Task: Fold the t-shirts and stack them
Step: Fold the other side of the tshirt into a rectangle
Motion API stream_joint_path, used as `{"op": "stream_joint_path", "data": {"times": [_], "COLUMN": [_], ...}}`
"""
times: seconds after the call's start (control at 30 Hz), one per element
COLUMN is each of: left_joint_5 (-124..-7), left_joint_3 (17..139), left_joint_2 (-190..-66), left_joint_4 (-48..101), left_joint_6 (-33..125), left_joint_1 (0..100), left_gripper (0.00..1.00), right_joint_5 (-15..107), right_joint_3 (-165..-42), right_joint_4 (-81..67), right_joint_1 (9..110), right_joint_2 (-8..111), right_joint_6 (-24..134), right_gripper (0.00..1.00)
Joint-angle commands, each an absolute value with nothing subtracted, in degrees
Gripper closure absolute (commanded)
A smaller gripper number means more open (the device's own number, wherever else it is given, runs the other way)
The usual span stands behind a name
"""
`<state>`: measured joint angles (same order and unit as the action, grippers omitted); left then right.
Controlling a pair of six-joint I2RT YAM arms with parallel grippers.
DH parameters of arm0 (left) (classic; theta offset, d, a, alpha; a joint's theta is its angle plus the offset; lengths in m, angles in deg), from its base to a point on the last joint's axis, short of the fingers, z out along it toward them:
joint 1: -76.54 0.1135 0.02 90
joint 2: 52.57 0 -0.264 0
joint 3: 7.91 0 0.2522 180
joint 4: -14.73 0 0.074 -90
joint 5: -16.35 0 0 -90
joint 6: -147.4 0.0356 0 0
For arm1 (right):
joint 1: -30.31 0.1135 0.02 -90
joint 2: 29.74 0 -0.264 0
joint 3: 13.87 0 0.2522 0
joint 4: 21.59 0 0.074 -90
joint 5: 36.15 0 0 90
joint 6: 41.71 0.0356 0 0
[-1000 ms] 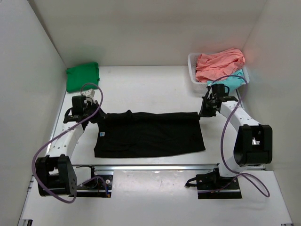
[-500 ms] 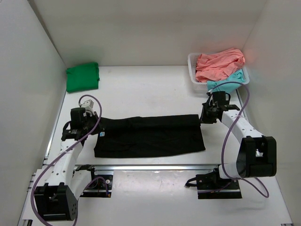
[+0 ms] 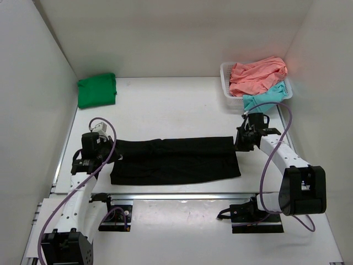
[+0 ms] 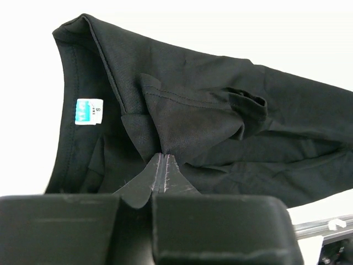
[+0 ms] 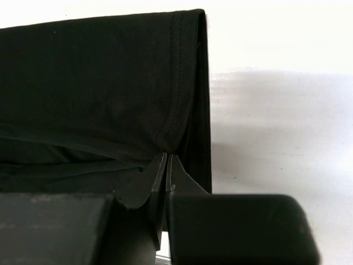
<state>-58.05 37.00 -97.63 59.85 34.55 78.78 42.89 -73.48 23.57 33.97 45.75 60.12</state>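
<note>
Top external view: the black t-shirt [image 3: 176,165] is pinched along its far edge, at opposite ends, by the left gripper [image 3: 109,153] and right gripper [image 3: 239,144] (jaws pressed onto cloth), apparently for a lengthwise fold.

Robot lab test cell, not a home or shop: plain white panels [image 3: 165,33] box in a white table [image 3: 176,105] on three sides. The left arm [image 3: 77,185] and right arm [image 3: 276,152] are mounted at the near edge by an aluminium rail [image 3: 182,195], with purple cables [image 3: 262,176] looping loose.
</note>
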Motion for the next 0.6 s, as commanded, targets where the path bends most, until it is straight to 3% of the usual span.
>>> {"op": "stream_joint_path", "data": {"times": [0.0, 0.03, 0.07, 0.1, 0.13, 0.17, 0.2, 0.33, 0.5, 0.57], "left_joint_5": [-59.67, -59.85, -60.81, -62.12, -62.13, -62.22, -60.83, -58.45, -56.51, -58.79], "left_joint_3": [35.91, 35.64, 35.82, 35.73, 36.25, 36.52, 36.78, 38.63, 35.48, 34.42], "left_joint_2": [-95.38, -95.2, -94.59, -93.54, -93.36, -93.09, -93.35, -96.95, -101.26, -104.24], "left_joint_4": [60.92, 61.36, 61.19, 61.01, 61.01, 60.4, 59.79, 59.0, 51.88, 49.42], "left_joint_6": [30.78, 29.99, 29.28, 28.23, 28.31, 28.31, 28.83, 30.06, 23.66, 19.63], "left_joint_1": [79.0, 79.44, 79.36, 78.75, 78.74, 78.57, 78.56, 77.78, 73.13, 70.05], "left_gripper": [0.97, 0.94, 0.91, 0.68, 0.55, 0.58, 0.6, 0.53, 0.57, 0.59], "right_joint_5": [43.66, 43.92, 44.09, 44.88, 45.06, 44.89, 45.06, 42.0, 35.4, 32.24], "right_joint_3": [-73.5, -73.25, -74.2, -75.34, -75.79, -76.14, -76.93, -78.34, -79.3, -81.93], "right_joint_4": [24.08, 24.34, 24.43, 25.12, 25.65, 25.57, 25.48, 23.65, 16.96, 16.61], "right_joint_1": [33.12, 32.51, 32.16, 32.41, 32.59, 32.94, 33.2, 34.87, 35.76, 35.93], "right_joint_2": [44.09, 44.0, 44.18, 44.18, 44.09, 44.09, 44.27, 44.62, 48.73, 51.81], "right_joint_6": [61.21, 61.38, 61.65, 61.39, 61.38, 61.21, 61.12, 59.54, 59.44, 59.36], "right_gripper": [1.0, 0.95, 0.81, 0.74, 0.71, 0.59, 0.58, 0.57, 0.82, 0.85]}}
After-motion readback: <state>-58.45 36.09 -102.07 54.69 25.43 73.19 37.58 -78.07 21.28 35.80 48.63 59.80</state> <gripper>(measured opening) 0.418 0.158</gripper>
